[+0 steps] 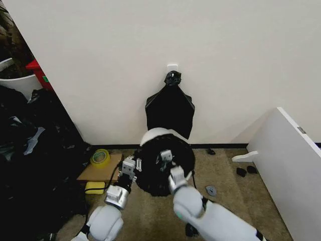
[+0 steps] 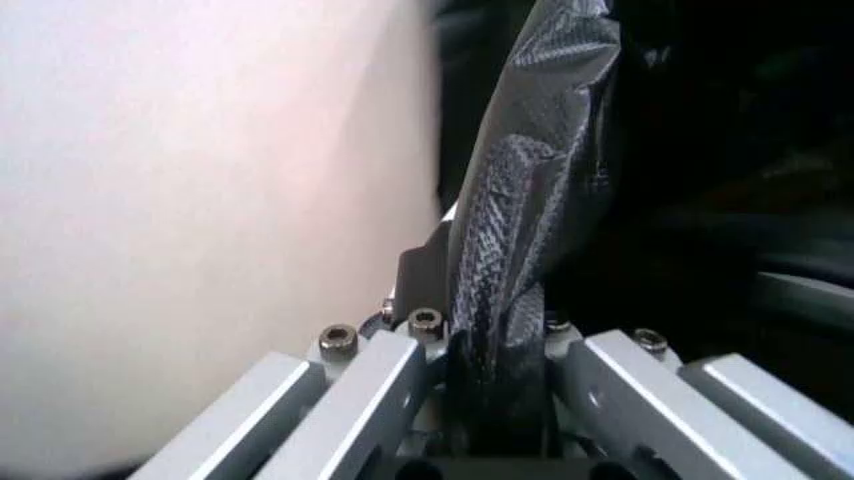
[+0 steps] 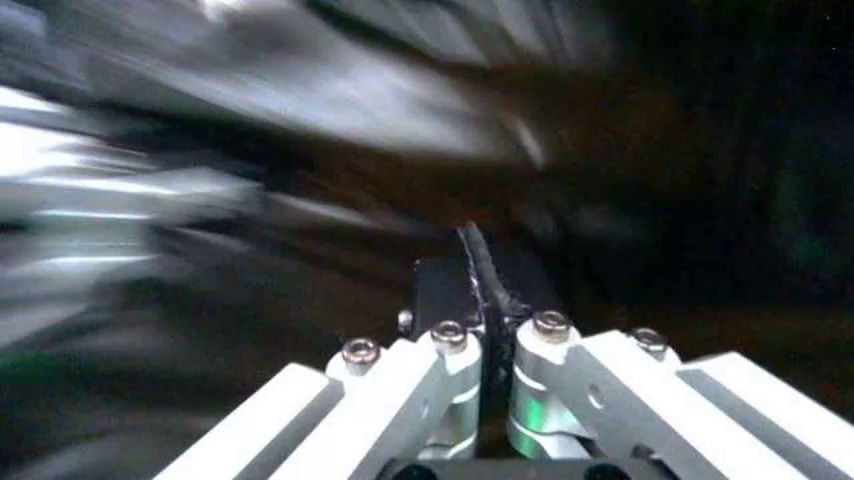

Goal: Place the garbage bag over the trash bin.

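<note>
both white forearms rise from the bottom of the head view to a bin on the floor by the wall, the left pincer point(image 1: 128, 167) at the left edge of the garbage bag point(image 1: 165, 173) and the right pincer point(image 1: 165, 156) on its top. the trash bin point(image 1: 153, 134) shows as a pale arc of rim behind the black plastic, so the bag seems largely drawn over it, and the two grips on separate parts of the film look meant to spread the bag's mouth around the rim. the left wrist view adds what the head view cannot: the left pincer's jaws are clamped on a gathered, textured fold of the bag, with the bin's smooth cream wall just beside it. the right wrist view shows the right pincer's jaws pressed together on a thin edge of black film. above, a knotted bunch of bags point(image 1: 170, 108) hangs on the wall.
</note>
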Tool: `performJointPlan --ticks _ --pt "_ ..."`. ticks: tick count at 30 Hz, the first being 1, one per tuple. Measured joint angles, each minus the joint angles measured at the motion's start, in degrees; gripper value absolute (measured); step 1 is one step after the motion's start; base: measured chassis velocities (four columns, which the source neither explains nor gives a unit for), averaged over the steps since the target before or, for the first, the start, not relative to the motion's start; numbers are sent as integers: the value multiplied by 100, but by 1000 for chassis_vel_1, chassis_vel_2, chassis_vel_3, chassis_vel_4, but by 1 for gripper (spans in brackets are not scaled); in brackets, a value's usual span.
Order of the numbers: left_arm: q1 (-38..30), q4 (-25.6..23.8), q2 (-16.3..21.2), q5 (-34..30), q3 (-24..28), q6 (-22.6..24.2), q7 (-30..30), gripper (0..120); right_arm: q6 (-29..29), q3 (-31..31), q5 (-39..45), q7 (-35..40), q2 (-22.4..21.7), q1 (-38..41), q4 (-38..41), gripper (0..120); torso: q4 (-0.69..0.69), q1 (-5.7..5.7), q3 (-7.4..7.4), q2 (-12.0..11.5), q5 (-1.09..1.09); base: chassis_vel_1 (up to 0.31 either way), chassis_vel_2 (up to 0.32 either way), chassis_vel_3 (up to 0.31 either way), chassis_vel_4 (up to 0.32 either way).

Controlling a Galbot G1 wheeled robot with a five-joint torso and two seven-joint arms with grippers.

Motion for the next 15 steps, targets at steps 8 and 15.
performJointPlan --ticks 8,15 --pt "-218 -308 -33 -1827 -189 1349 -759 1 2197 981 -574 -2392 -191 -757 67 26 -1 0 0 0 0 0 0 0 0" --pt "-370 -439 -279 -3548 -502 2021 -1446 1 2390 1503 -197 -2630 -152 -1185 278 49 0 0 0 0 -1 0 0 0 0"
